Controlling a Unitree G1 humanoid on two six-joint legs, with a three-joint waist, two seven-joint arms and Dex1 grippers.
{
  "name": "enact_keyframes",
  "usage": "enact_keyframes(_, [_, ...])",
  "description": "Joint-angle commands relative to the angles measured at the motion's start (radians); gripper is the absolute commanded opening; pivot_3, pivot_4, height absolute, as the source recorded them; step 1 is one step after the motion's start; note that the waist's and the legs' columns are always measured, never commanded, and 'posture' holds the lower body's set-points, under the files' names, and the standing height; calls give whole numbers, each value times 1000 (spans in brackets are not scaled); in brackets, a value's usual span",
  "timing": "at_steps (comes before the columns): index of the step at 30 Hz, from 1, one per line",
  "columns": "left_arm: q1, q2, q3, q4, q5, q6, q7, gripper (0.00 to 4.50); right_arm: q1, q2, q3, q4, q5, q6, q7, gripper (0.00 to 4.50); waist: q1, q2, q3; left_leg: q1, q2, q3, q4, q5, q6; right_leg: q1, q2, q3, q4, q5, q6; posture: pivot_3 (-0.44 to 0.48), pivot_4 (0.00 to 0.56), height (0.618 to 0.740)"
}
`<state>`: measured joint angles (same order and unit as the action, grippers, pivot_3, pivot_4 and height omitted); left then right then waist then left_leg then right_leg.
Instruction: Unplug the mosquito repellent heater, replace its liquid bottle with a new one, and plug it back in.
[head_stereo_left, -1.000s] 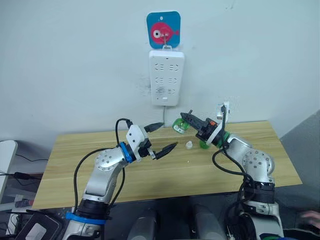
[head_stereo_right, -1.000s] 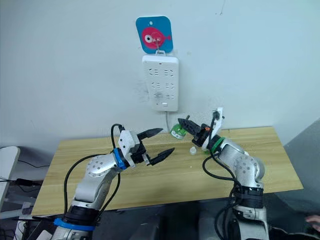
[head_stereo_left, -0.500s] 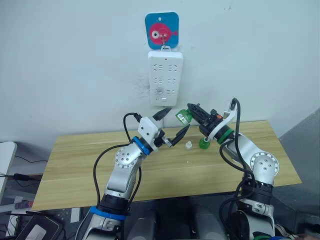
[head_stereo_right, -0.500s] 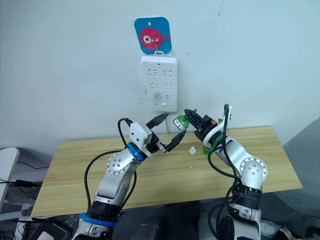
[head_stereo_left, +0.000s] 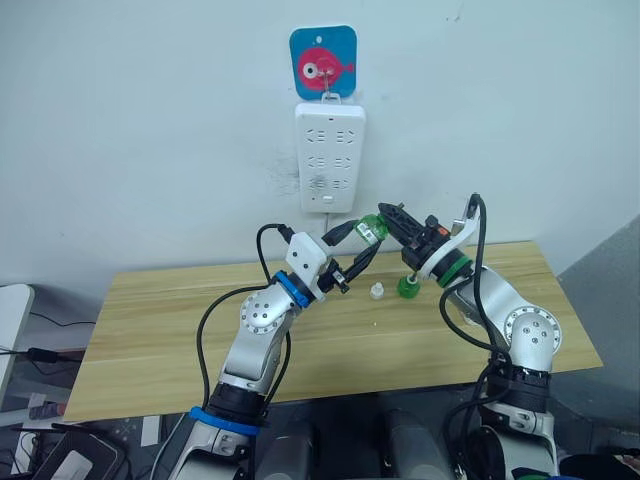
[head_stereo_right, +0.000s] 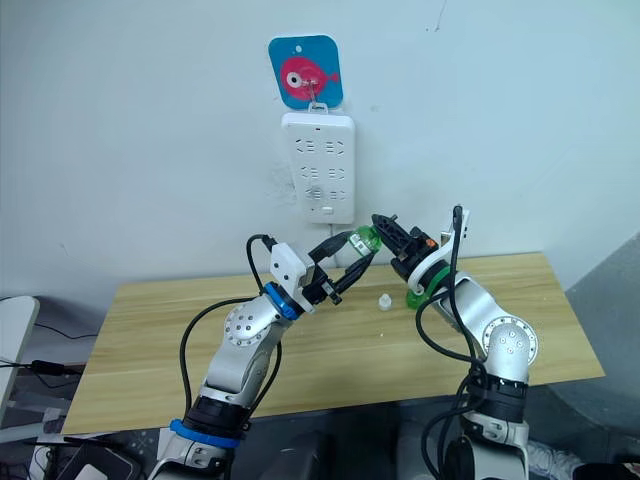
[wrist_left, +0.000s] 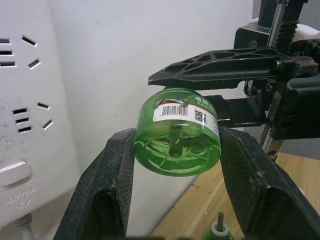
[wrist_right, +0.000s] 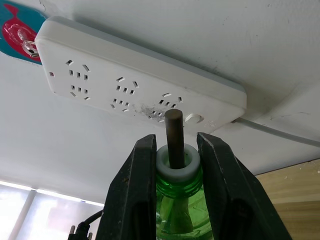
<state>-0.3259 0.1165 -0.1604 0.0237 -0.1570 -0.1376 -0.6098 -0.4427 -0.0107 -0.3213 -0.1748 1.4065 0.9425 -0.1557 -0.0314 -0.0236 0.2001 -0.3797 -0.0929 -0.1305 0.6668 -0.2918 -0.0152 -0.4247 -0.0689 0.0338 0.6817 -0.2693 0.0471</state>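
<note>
A green liquid bottle (head_stereo_left: 372, 230) hangs in the air just below the wall power strip (head_stereo_left: 330, 155). My right gripper (wrist_right: 176, 142) is shut on its white neck collar, and the wick sticks up between the fingers. My left gripper (wrist_left: 177, 150) has come in from the other side, and its two black pads (wrist_left: 112, 170) press against the sides of the bottle's base. A second green bottle (head_stereo_left: 408, 288) stands upright on the wooden table (head_stereo_left: 180, 320) with its wick bare. The mosquito repellent heater is out of view.
A small white cap-like piece (head_stereo_left: 376, 291) lies on the table beside the standing bottle. The power strip hangs from a blue hook plate with a pink fish (head_stereo_left: 323, 62), and its cord runs down behind the table.
My left gripper has risen towards the right gripper, and its fingers have closed in around the base of the held bottle. The right gripper with the bottle lifted slightly.
</note>
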Motion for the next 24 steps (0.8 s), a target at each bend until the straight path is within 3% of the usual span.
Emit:
enact_keyframes(1, [-15, 3, 11, -25, -14, -3, 10, 2205, 14, -13, 39, -52, 37, 0, 9, 852, 0, 0, 0, 0, 0, 0, 0, 0, 0, 0, 0, 0, 0, 0, 0, -1, 158, 740])
enact_keyframes(13, [-14, 23, -6, -33, 1, 5, -8, 2205, 17, -51, 76, -49, 49, -33, 22, 852, 0, 0, -2, 0, 0, 0, 0, 0, 0, 0, 0, 0, 0, 0, 0, -1, 156, 740])
enact_keyframes(14, [-13, 23, -7, -34, 4, 1, -7, 2918, 18, -52, 78, -49, 51, -35, 21, 852, 0, 0, -2, 0, 0, 0, 0, 0, 0, 0, 0, 0, 0, 0, 0, 0, 157, 740])
enact_keyframes(19, [-12, 19, -10, -30, 10, -6, 5, 4496, 15, -60, 87, -48, 66, -47, 15, 852, 0, 0, -2, 0, 0, 0, 0, 0, 0, 0, 0, 0, 0, 0, 0, 1, 157, 740])
enact_keyframes(24, [-13, 18, -13, -31, 8, -5, 7, 4500, 14, -65, 95, -50, 78, -52, 10, 852, 0, 0, -3, 0, 0, 0, 0, 0, 0, 0, 0, 0, 0, 0, 0, 4, 156, 740])
